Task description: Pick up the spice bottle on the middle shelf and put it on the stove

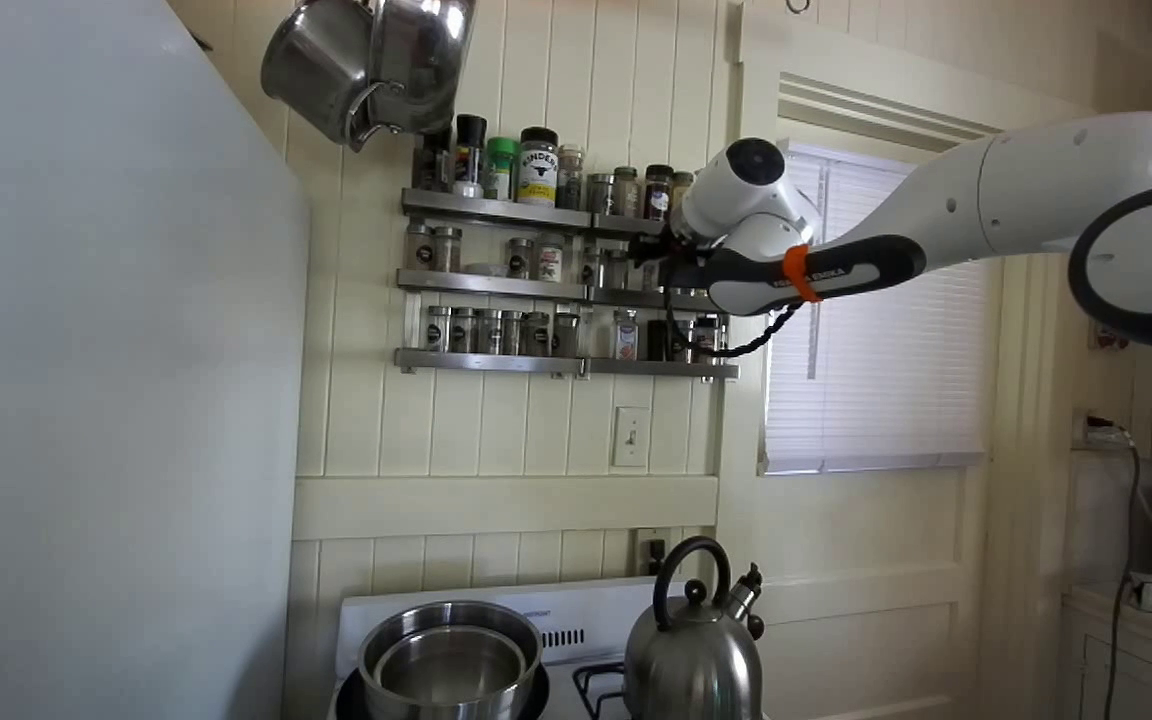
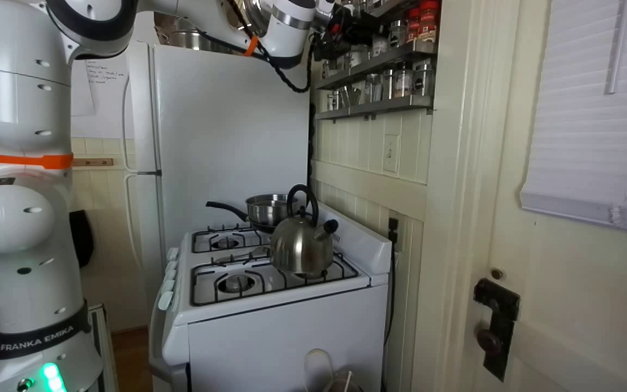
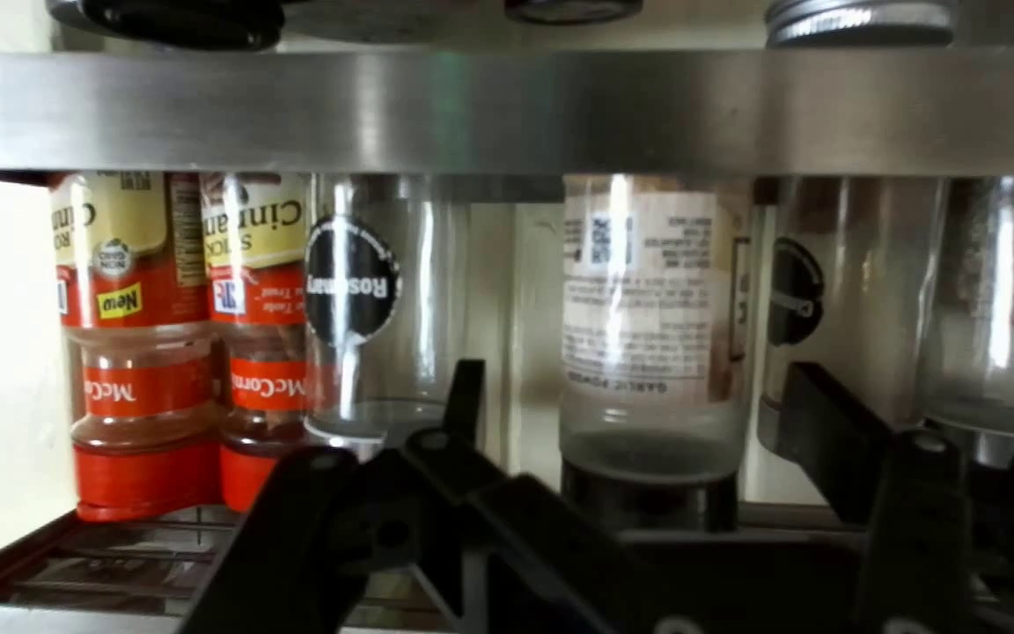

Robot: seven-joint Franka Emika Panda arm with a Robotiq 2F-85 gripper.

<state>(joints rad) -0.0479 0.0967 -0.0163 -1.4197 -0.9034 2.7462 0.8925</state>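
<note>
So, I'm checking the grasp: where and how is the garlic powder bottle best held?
I'd take the bottle by its upper body, just below the black cap, the gripper coming from the front with jaws astride: it stands upright, sides roughly straight, base hidden behind the rail.

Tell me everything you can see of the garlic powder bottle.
The garlic powder bottle is clear, glass or plastic, with a dark lid on and a pale label of fine print and a square code; the label hides how full it is. Its lettering looks upside down, but the wrist picture is inverted: it stands upright, its base hidden behind the front rail of the middle shelf. It shows between the sides of the open gripper, apparently touching neither; a gap parts it from the Rosemary jar.
</note>
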